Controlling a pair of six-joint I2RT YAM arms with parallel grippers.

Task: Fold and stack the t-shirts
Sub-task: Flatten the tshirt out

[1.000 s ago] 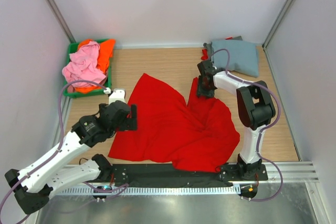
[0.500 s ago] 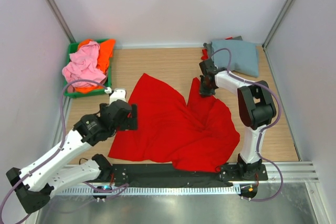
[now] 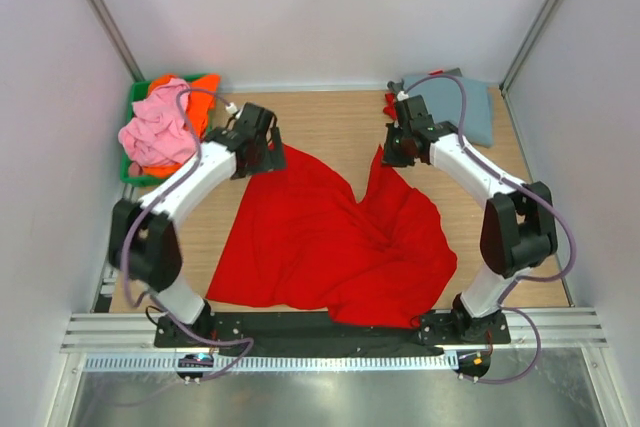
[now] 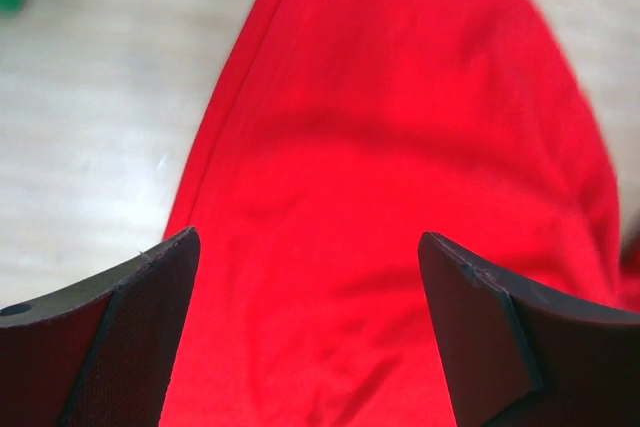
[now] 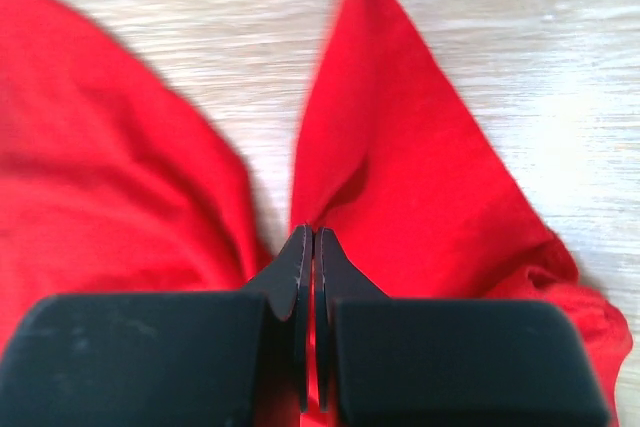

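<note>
My right fingers are pressed together on a pinched fold of the red t-shirt near its far right corner. My left fingers stand spread wide, holding nothing, over the shirt's far left edge. The red t-shirt lies rumpled across the middle of the tabletop. A grey-blue t-shirt sits at the back right. A pink t-shirt and an orange t-shirt are heaped in the green bin at the back left.
</note>
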